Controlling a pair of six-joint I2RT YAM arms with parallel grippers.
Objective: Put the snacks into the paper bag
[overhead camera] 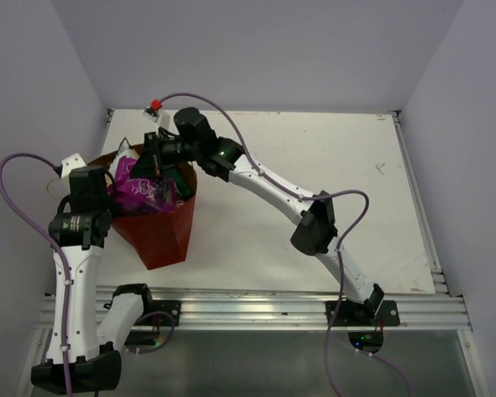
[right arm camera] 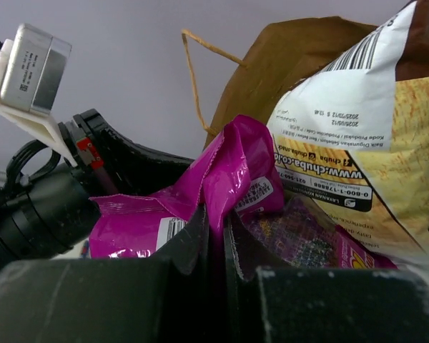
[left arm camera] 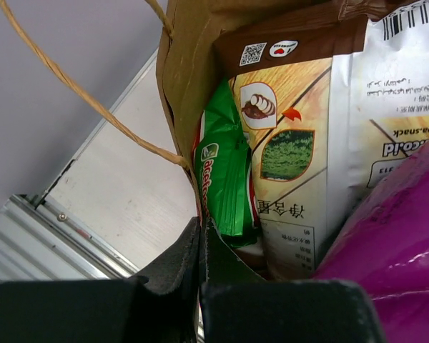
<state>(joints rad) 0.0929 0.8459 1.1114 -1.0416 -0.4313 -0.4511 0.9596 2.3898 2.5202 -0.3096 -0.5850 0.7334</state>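
The reddish-brown paper bag (overhead camera: pixel 161 231) stands open at the table's left. My left gripper (left arm camera: pixel 202 230) is shut on the bag's rim (left arm camera: pixel 182 86), next to a tan cord handle (left arm camera: pixel 93 107). Inside are the cream-and-brown chip bag (left arm camera: pixel 307 143) and the small bright green bag (left arm camera: pixel 225 179). My right gripper (right arm camera: pixel 216 227) is shut on a fold of the purple packet (right arm camera: pixel 229 171), which sits in the bag's mouth (overhead camera: pixel 140 188) against the chip bag (right arm camera: pixel 365 136). The dark green bag is partly hidden.
The bag stands close to the left wall (overhead camera: pixel 33 99). The left arm's wrist and camera (right arm camera: pixel 36 193) sit right beside the purple packet. The small red-and-white object (overhead camera: pixel 155 107) near the table's back edge is the right arm's wrist camera and its plug. Metal rails (overhead camera: pixel 256 310) run along the front edge.
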